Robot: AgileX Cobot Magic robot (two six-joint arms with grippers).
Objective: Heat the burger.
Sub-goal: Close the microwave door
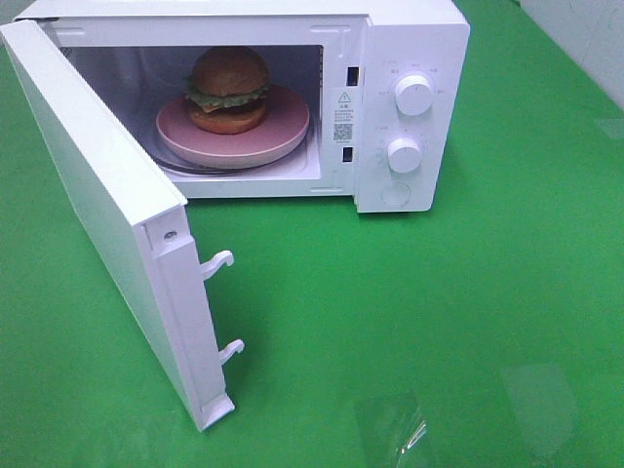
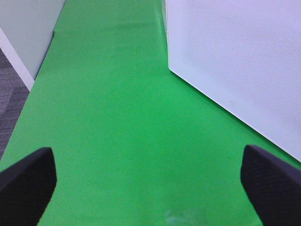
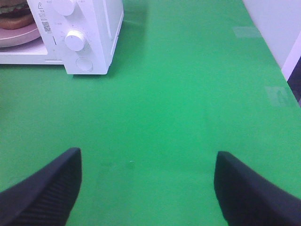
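Green tabletop (image 1: 439,322), pale wall (image 2: 23,28), grey floor (image 2: 10,99)

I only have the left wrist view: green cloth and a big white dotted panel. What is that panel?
Observer: It is the microwave door, swung wide open.
Operator: Is the burger inside?
Observer: Yes. The burger sits on a pink plate in the microwave.
Operator: And the right gripper?
Observer: The right gripper is open and empty over the bare green table. Its camera faces the microwave's two knobs.
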